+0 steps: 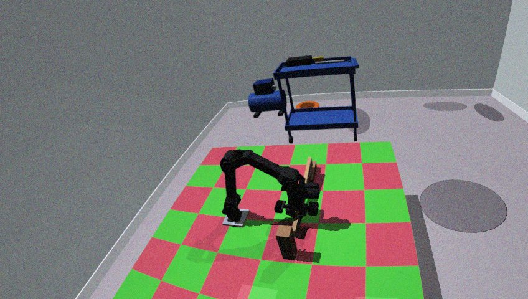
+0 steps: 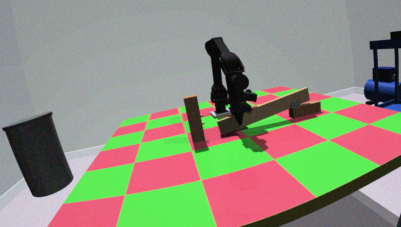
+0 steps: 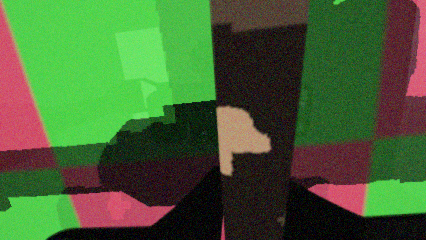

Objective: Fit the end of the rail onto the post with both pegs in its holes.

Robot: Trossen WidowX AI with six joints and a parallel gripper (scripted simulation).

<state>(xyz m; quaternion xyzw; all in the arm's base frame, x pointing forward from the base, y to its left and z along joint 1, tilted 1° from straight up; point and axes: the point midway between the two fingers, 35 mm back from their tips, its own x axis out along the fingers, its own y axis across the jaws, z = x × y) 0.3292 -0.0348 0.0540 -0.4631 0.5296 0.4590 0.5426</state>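
Note:
The long wooden rail (image 1: 308, 169) (image 2: 271, 109) (image 3: 260, 65) slopes down toward the post, its near end low at the table and its far part resting up in the bracket (image 2: 295, 104) on the low footboard block (image 2: 308, 109). The short post (image 1: 287, 245) (image 2: 194, 120) stands upright, with a gap between it and the rail's near end. Its upper peg (image 2: 201, 115) and lower peg (image 2: 203, 123) stick out toward the rail and are bare. My gripper (image 2: 239, 120) (image 3: 238, 172) is shut on the rail a little behind its near end, one finger on each side. The holes are hidden.
The arm's base plate (image 1: 243, 218) (image 2: 215, 114) stands on the checkered table beside the rail. Off the table are a dark bin (image 2: 39, 157), a blue cart (image 1: 321, 118) and a blue compressor (image 1: 264, 100).

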